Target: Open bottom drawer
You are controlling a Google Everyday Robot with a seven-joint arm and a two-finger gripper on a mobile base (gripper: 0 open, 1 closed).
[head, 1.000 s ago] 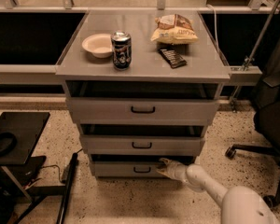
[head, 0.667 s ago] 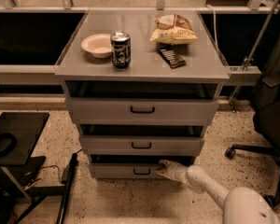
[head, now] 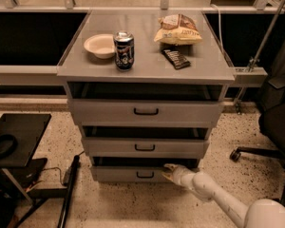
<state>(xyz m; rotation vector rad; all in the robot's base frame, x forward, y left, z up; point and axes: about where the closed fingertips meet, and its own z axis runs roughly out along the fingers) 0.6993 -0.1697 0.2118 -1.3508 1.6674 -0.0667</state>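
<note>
The bottom drawer (head: 118, 174) is the lowest and narrowest of three grey drawers in the cabinet, with a small dark bar handle (head: 145, 175) at its centre. My gripper (head: 168, 171) reaches in from the lower right on a white arm (head: 213, 194). Its tips sit at the drawer's upper front edge, just right of the handle. The dark gap above the drawer front is narrow.
The middle drawer (head: 145, 147) and top drawer (head: 146, 111) sit above. On the cabinet top (head: 147, 65) stand a bowl (head: 100, 45), a can (head: 124, 50), a chip bag (head: 178, 29) and a dark bar (head: 175, 58). An office chair (head: 275, 122) is right, a black stand (head: 19, 137) left.
The gripper stays at the bottom drawer's front, right of the handle. The drawer has not visibly moved.
</note>
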